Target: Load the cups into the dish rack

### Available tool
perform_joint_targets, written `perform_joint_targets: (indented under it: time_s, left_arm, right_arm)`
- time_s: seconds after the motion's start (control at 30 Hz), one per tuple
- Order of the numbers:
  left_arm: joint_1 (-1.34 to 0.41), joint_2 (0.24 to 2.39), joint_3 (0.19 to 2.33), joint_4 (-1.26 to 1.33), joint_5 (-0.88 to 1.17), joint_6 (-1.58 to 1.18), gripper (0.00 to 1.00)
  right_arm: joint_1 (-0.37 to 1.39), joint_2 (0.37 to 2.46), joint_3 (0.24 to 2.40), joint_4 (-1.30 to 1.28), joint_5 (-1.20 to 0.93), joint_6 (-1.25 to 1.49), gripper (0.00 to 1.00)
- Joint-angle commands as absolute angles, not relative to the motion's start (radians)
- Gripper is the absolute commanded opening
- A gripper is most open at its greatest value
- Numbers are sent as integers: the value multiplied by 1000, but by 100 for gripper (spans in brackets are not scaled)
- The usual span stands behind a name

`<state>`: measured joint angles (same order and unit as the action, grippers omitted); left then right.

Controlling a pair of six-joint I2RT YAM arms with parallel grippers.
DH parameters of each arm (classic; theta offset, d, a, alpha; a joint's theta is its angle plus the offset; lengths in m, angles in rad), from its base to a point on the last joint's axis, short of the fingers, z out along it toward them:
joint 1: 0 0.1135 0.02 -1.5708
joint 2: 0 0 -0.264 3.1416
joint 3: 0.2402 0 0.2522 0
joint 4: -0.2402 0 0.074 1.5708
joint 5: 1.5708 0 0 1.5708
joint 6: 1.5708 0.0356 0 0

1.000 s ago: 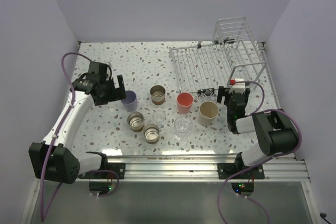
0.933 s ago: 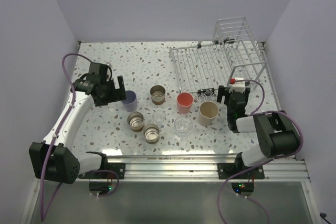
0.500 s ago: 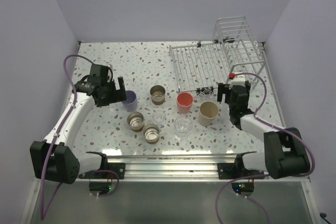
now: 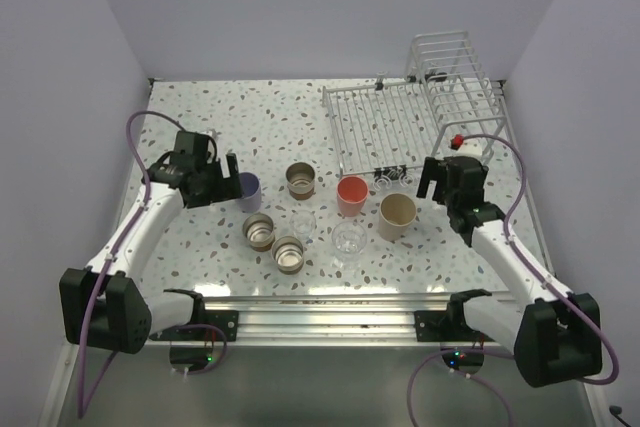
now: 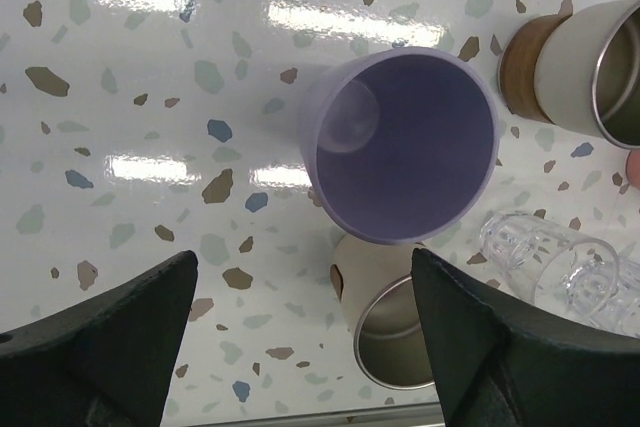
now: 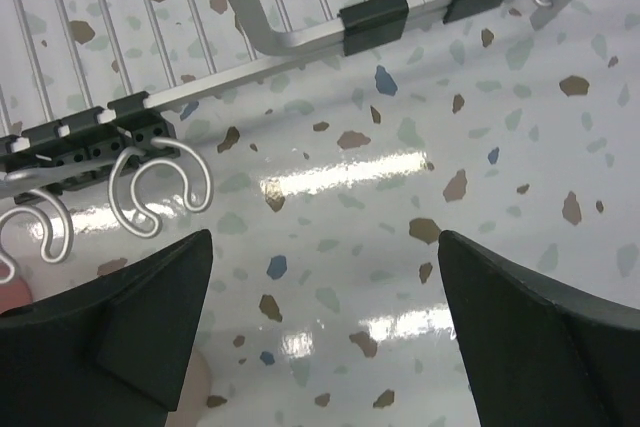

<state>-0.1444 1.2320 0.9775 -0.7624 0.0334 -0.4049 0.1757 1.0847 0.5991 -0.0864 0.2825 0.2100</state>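
The lavender cup [image 4: 247,190] stands upright left of centre. My left gripper [image 4: 226,178] is open just to its left and above it. In the left wrist view the lavender cup [image 5: 405,152] sits just ahead of the open gripper [image 5: 302,267], not between the fingers. Three brown metallic cups [image 4: 300,180] [image 4: 259,231] [image 4: 289,253], two clear cups [image 4: 304,224] [image 4: 349,239], the coral-red cup [image 4: 352,195] and the beige cup [image 4: 397,215] stand on the table. The dish rack [image 4: 390,132] holds no cups. My right gripper [image 4: 432,176] is open and empty by the rack's front edge [image 6: 300,47].
The rack's tall cage part [image 4: 455,72] stands at the far right corner. Wire hooks [image 6: 150,187] hang off the rack's front rail. A metallic cup [image 5: 395,332] and a clear cup [image 5: 545,257] crowd close in front and to the right of the lavender cup. Walls close in on three sides.
My right arm has stretched out and its gripper has risen a little. My left gripper has shifted slightly nearer the lavender cup. No cup has moved.
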Motion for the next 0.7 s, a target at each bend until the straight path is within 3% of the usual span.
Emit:
perform_joint_targets:
  time_s: [0.0, 0.5, 0.6, 0.67]
  left_arm:
    - [-147, 1200, 948, -681, 54, -380, 90]
    - [-147, 1259, 940, -549, 23, -419, 87]
    - [-147, 1285, 937, -534, 11, -419, 84]
    - [-147, 1302, 936, -522, 3, -423, 76]
  right_arm:
    - [176, 1000, 667, -319, 292, 339, 98]
    - [178, 686, 793, -578, 118, 413, 98]
    - [176, 710, 857, -612, 88, 420, 98]
    - [178, 771, 940, -658, 61, 404, 98]
